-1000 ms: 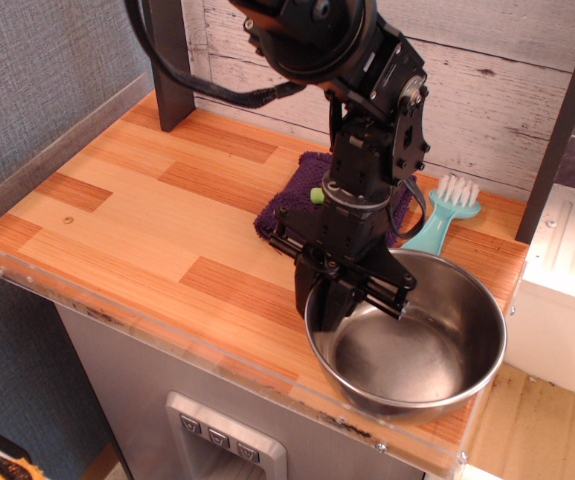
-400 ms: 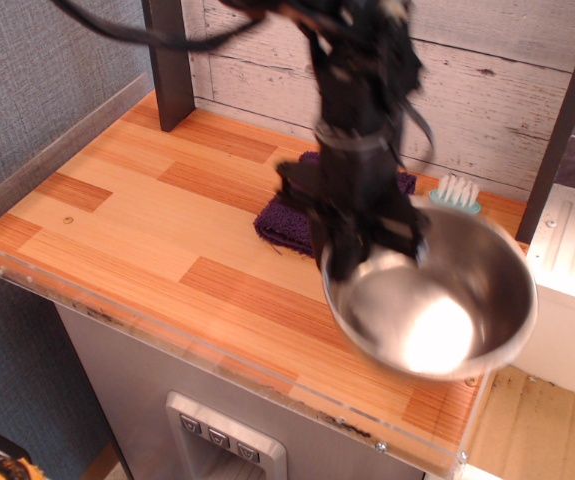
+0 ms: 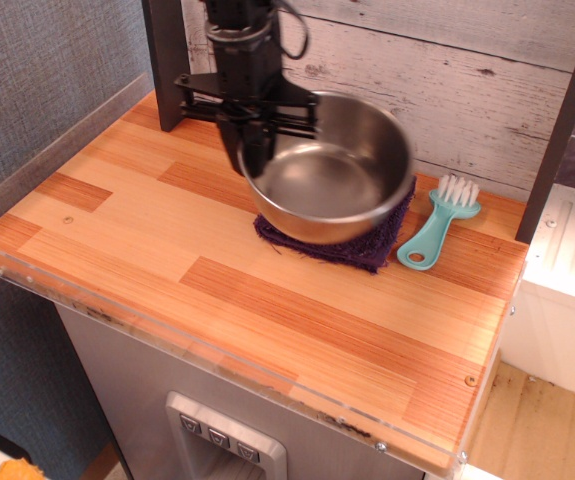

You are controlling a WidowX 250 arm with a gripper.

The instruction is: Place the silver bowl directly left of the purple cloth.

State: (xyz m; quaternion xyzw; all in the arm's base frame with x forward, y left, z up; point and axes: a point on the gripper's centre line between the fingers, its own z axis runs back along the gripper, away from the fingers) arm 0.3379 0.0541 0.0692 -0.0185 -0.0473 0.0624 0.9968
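Observation:
The silver bowl (image 3: 329,170) is held in the air, tilted a little toward the camera, above the purple cloth (image 3: 352,250). The bowl hides most of the cloth; only the cloth's front and right edges show. My gripper (image 3: 251,135) is shut on the bowl's left rim, with the black arm coming down from the top of the view. The bowl looks slightly blurred from motion.
A teal dish brush (image 3: 439,222) lies right of the cloth, bristles toward the back wall. A dark post (image 3: 167,60) stands at the back left. The wooden tabletop (image 3: 147,230) has a clear plastic lip along its left and front edges.
The gripper has lifted the bowl off the front right of the table and carried it back and to the left, over the cloth. The brush, earlier partly hidden, now shows fully.

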